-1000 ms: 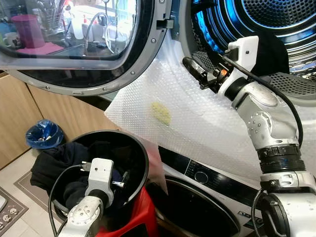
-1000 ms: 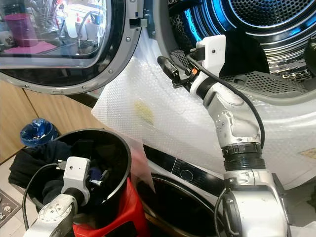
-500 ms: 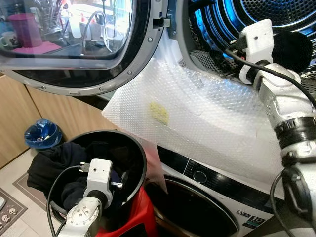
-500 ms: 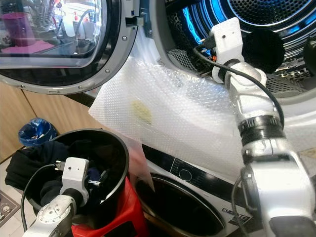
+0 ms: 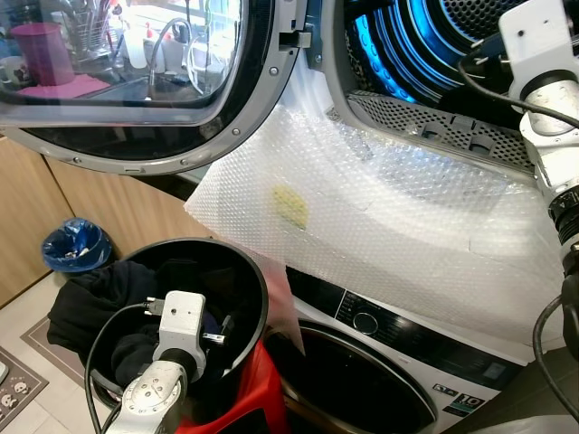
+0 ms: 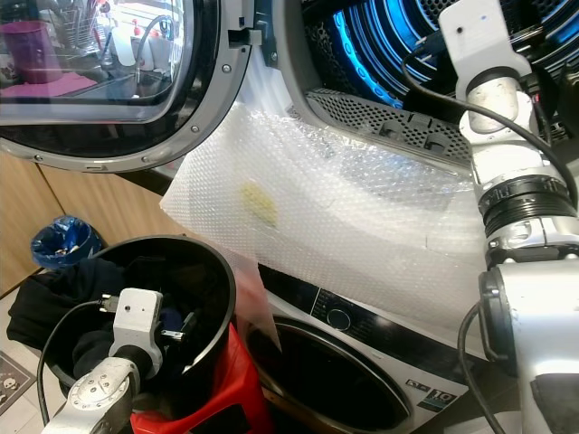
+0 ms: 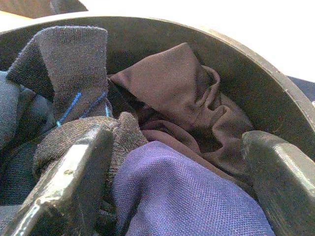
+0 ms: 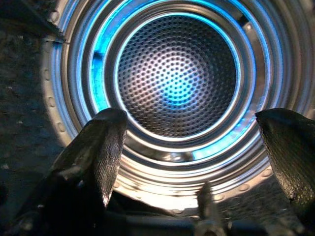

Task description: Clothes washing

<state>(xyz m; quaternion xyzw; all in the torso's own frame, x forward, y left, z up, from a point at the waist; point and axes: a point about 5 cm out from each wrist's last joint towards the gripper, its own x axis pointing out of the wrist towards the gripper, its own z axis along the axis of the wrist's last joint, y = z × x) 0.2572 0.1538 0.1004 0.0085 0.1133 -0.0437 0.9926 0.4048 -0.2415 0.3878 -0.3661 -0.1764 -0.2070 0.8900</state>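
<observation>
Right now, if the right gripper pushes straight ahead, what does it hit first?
Probably nothing soon: the open right gripper points down the lit drum, and the way looks free to its perforated back wall, though depth is hard to judge.

Only readable bit: "10" on small badge at lower washer's front panel (image 6: 438, 395), rest of print there too tiny to make out.
</observation>
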